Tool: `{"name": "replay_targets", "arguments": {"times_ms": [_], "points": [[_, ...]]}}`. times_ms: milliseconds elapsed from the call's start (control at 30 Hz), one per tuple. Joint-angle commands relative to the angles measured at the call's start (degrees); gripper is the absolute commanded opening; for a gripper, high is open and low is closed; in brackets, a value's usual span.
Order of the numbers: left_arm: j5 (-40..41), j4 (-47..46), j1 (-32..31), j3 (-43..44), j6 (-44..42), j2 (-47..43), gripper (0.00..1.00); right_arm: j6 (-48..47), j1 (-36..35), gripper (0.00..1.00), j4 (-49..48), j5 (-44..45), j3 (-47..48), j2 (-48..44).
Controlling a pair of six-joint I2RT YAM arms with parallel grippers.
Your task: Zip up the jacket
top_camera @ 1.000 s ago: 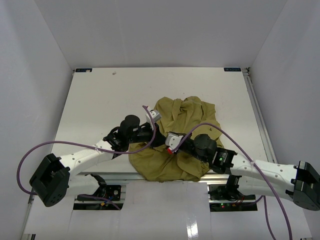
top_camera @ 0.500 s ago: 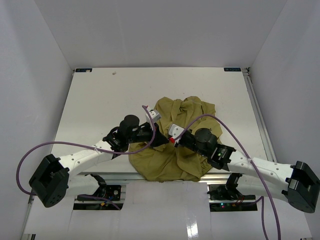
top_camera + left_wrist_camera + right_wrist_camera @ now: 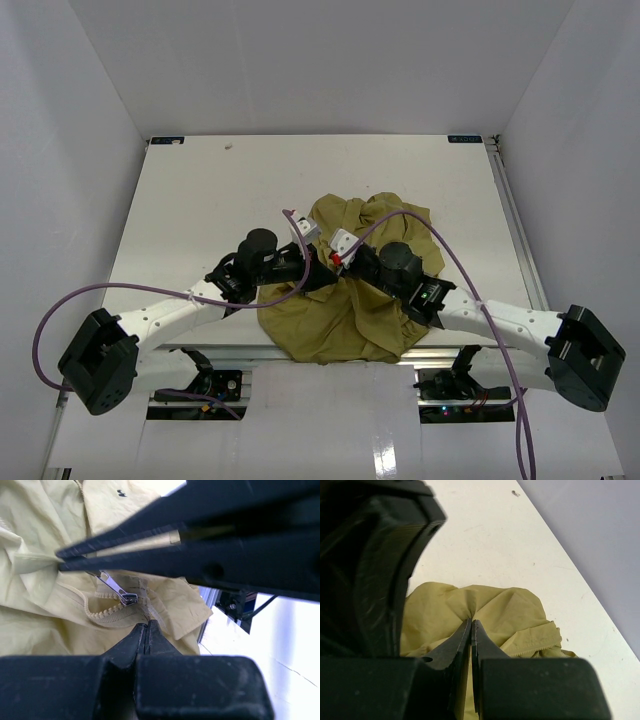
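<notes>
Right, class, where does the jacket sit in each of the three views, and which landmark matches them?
Top external: the jacket lies crumpled right of centre, at the near edge of the table.
Left wrist: it fills the left and middle of the picture.
Right wrist: it lies low in the middle.
Shared landmark: the zipper teeth, mid-left in the left wrist view, lower right in the right wrist view; too small from above.

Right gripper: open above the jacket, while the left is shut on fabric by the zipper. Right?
No. The right gripper is shut, pinching a fold of the jacket, per the right wrist view. The left gripper is shut on fabric by the zipper, as stated.
</notes>
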State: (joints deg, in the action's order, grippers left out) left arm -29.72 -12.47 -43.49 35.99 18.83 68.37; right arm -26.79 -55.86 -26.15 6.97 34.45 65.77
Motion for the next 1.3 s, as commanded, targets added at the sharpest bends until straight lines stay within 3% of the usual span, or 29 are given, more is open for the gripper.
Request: {"name": "replay_targets", "arguments": {"times_ms": [0, 567, 733, 833, 1033, 1267], "points": [[-3.73, 0.92, -0.50, -0.30, -0.47, -1.08, 0.00, 2.68, 3.15, 0.08, -5.98, 1.13, 4.77, 1.58], [-2.54, 0.90, -0.45, -0.57, -0.72, -1.13, 0.00, 13.12, 10.99, 0.08, -5.12, -5.80, 5.44, 2.93], [-2.63, 0.77, -0.45, -0.84, -1.44, -1.41, 0.00, 24.41, 12.85, 0.36, 3.74, -4.17, 8.47, -0.50], [-2.51, 0.46, -0.45, -1.21, -1.86, -1.92, 0.00, 30.91, 14.53, 0.47, 10.31, -10.84, 9.67, -4.49], [-2.78, 0.00, -0.45, -1.45, -2.65, -1.66, 0.00, 43.65, 16.01, 0.57, 18.74, -20.13, 10.14, -9.53], [-2.19, -0.08, -0.45, -1.83, -3.04, -2.49, 0.00, 57.92, 16.23, 0.56, 13.43, -28.43, 4.00, -10.81]]}}
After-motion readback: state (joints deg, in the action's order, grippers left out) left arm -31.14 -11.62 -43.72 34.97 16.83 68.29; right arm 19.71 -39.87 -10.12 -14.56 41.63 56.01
